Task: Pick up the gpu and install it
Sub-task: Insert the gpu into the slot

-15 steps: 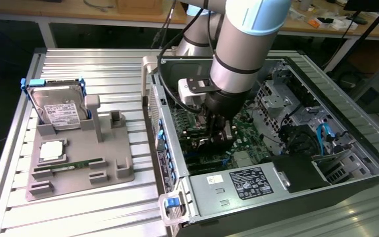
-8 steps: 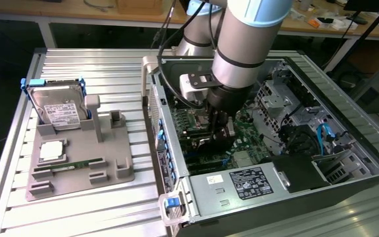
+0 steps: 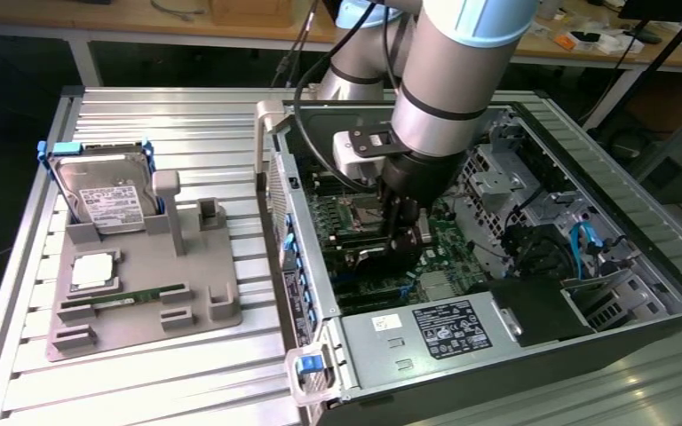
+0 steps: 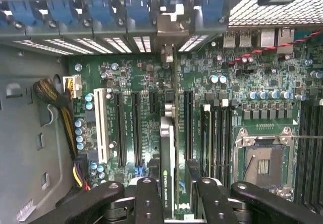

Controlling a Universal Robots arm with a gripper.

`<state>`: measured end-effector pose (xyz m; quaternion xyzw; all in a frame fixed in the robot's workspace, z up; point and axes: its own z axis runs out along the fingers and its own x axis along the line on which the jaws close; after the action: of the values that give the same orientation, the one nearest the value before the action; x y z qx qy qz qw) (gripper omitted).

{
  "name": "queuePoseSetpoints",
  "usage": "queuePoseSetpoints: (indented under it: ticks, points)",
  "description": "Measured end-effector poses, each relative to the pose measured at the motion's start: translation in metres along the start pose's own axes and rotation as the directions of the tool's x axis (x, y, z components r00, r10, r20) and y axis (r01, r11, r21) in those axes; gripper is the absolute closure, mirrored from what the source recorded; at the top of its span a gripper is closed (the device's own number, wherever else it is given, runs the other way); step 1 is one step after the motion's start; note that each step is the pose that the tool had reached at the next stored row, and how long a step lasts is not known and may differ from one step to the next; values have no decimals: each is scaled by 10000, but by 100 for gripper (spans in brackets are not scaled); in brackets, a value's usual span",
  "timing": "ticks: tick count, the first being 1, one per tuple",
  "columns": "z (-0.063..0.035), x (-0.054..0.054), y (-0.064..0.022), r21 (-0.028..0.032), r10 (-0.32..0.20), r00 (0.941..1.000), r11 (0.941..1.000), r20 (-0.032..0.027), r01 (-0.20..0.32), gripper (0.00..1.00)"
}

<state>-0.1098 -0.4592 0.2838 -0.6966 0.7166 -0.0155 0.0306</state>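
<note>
Black gripper fingers fill the foreground of the wrist view, straddling the gpu, a thin dark card seen edge-on with a silver bracket at its far end, and there it is standing upright between them! It sits over the green motherboard, in line with the long black expansion slots; whether it is seated, I cannot tell. From outside, the gripper reaches down into the open grey computer case. Over on the exterior view's left, a silver hard drive with a white label and a slim green memory stick rest on the grey parts tray.
</note>
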Motion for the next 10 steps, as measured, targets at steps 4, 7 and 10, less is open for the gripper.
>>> queuePoseSetpoints:
  ticks: [4, 7, 10]
  points:
    - [0, 0, -5, -4, 0, 10000, 10000, -1, 0, 66]
    - [0, 0, -6, -4, 1, 10000, 10000, -2, -1, 81]
    - [0, 0, -6, -4, 0, 10000, 10000, -1, 0, 87]
